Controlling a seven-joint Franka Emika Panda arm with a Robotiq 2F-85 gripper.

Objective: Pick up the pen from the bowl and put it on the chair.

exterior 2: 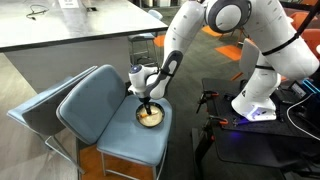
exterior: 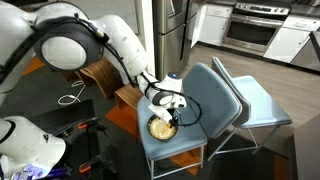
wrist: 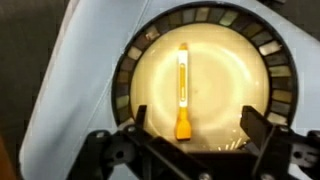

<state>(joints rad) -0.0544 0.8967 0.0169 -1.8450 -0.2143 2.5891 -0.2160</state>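
The bowl point(wrist: 200, 75), dark-rimmed and yellowish inside, sits on the front part of the slate-blue chair seat point(exterior 2: 100, 105); it shows in both exterior views point(exterior: 160, 128) point(exterior 2: 149, 116). A yellow pen point(wrist: 183, 90) with an orange cap lies lengthwise in the bowl's middle. My gripper point(wrist: 195, 125) hangs straight over the bowl, fingers open on either side of the pen's capped end, nothing held. In both exterior views the gripper point(exterior: 163, 110) point(exterior 2: 148, 100) is just above the bowl.
A paler blue chair point(exterior: 255, 100) of like shape stands right behind the slate-blue one point(exterior: 205, 95). A wooden piece of furniture point(exterior: 105, 75) is near the arm. A grey counter point(exterior 2: 70, 25) stands behind the chairs. Dark equipment with cables point(exterior 2: 225, 110) lies by the robot base.
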